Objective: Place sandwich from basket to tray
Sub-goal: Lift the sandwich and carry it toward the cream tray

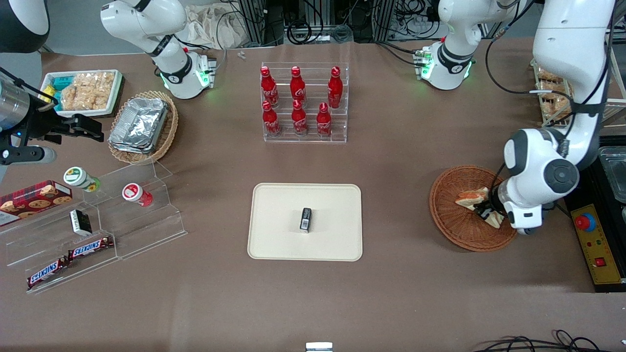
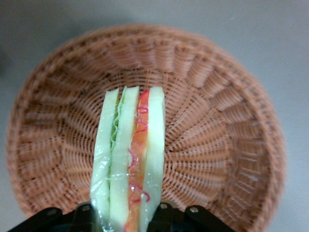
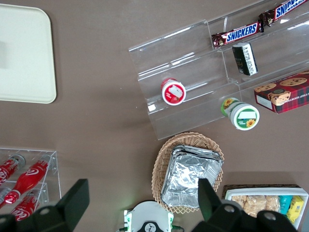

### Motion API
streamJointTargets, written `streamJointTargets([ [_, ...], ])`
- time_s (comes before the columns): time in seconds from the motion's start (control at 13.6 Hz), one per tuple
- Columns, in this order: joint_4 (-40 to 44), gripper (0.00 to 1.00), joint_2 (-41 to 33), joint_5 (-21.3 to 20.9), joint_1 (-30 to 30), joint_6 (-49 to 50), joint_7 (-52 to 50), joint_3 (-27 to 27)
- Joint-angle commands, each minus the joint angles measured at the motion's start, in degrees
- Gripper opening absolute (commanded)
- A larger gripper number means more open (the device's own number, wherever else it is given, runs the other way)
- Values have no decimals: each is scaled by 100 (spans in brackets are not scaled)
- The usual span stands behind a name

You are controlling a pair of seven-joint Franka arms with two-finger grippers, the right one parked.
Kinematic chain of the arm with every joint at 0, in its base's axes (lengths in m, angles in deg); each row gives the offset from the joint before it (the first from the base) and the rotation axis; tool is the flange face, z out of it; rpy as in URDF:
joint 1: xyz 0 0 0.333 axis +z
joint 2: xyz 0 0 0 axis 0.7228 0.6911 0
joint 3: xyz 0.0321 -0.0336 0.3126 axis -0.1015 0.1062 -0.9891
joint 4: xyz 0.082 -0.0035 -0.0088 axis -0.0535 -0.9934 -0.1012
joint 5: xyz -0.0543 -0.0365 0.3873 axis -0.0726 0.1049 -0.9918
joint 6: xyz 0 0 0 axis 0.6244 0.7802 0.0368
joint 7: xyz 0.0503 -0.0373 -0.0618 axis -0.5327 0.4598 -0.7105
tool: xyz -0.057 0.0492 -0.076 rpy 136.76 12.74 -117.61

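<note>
One white tray of wrapped snacks (image 1: 83,93) sits toward the parked arm's end of the table, with one tan wicker basket of foil containers (image 1: 144,126) beside it. Nearer the front camera, a clear stepped acrylic stand (image 1: 98,230) carries two Snickers bars (image 1: 90,248), two small round tubs (image 1: 137,194) and one cookie box (image 1: 34,198). Six red cola bottles (image 1: 299,103) fill a clear rack. One flat cream-beige rectangular tray (image 1: 305,221) holds a single small black box (image 1: 305,219). Toward the working arm's end lies one round reddish-brown wicker basket (image 1: 467,209), and over it hangs the left arm's gripper (image 1: 486,211).

The left wrist view shows the grasp: black fingers (image 2: 82,215) clamp one triangular wedge sandwich (image 2: 129,159) of pale bread, green and red-orange filling showing, above the basket's weave (image 2: 217,135). The front and right wrist views show the tub lids nearly face-on.
</note>
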Motion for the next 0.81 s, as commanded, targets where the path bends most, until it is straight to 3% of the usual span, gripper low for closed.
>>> streamJointTargets([
  [0.0, 958, 0, -78, 9, -118, 1219, 255, 14],
  [0.37, 3471, 0, 211, 237, -496, 3540, 530, 372],
  [0.51, 3939, 0, 343, 177, -680, 3711, 477, 847],
  [0.73, 4177, 0, 737, 150, -1443, 3457, 504, 964],
])
